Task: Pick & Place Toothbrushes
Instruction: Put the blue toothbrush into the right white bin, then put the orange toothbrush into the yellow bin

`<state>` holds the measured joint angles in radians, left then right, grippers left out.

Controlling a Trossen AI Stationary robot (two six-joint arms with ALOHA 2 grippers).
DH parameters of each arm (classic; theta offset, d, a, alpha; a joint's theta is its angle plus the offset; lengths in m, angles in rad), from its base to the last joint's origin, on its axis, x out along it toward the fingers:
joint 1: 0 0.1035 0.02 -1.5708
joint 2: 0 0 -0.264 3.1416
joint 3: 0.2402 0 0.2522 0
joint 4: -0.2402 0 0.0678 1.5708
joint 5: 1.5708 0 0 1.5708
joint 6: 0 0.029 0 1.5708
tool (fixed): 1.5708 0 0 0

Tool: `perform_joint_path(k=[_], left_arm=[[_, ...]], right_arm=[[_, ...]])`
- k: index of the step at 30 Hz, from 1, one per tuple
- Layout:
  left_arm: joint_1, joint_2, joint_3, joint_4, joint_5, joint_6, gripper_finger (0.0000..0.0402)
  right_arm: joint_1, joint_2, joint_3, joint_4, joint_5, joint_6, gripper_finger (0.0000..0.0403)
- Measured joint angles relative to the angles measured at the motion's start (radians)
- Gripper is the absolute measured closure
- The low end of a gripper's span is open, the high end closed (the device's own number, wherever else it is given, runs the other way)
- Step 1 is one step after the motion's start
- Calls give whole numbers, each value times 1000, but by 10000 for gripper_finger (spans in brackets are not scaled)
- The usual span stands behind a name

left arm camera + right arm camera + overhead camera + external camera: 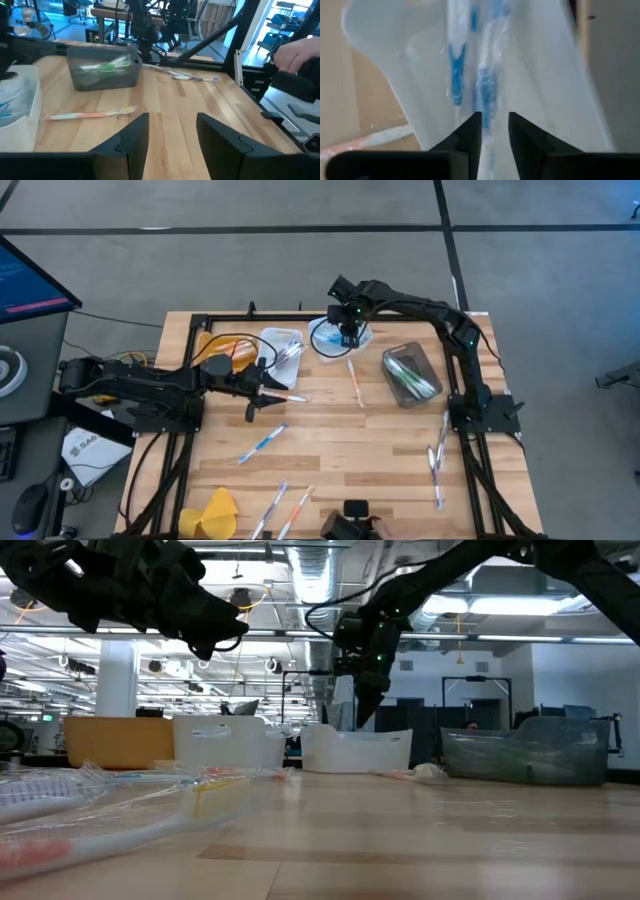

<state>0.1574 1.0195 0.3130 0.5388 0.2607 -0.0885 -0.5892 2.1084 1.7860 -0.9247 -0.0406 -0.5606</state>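
My right gripper (349, 338) points down over a white bin (325, 340) at the far middle, its fingers (495, 127) a little apart. Blue-and-white toothbrushes (456, 65) lie in that bin, one of them (487, 92) straight below the gap. My left gripper (272, 392) hovers open over the left middle of the table, and nothing is between its fingers (172, 135). An orange toothbrush (355, 383) lies flat on the wood beyond it. More toothbrushes (262, 442) lie loose toward the near edge.
A grey bin (410, 373) holds green toothbrushes. Another white bin (283, 345) and an orange bin (215, 345) stand far left. A yellow lump (215, 513) lies near left. Toothbrushes (438, 450) lie by the right arm's base. A person's hand (295, 50) shows past the table's near edge.
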Motion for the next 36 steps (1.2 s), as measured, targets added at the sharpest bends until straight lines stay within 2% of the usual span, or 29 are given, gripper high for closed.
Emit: perform_joint_path(k=[7, 11, 15, 21, 24, 31, 36], left_arm=[[1, 0, 0, 0, 0, 57, 243], [1, 0, 0, -3, 0, 22, 243], [1, 0, 0, -15, -1, -26, 243], [-3, 0, 0, -30, -1, -82, 243], [-3, 0, 0, -30, -1, -77, 243], [-3, 0, 0, -32, -1, -75, 243], [-3, 0, 0, -44, -1, -74, 243]], right_arm=[[5, -2, 65, -90, 4, 47, 245], [15, -2, 98, -193, -2, 74, 208], [29, -2, 121, -320, -40, 176, 189], [92, -2, 132, -576, -175, 368, 183], [146, -2, 122, -626, -214, 452, 182], [302, -2, 74, -518, -210, 526, 185], [368, -2, 21, -510, -81, 505, 203]])
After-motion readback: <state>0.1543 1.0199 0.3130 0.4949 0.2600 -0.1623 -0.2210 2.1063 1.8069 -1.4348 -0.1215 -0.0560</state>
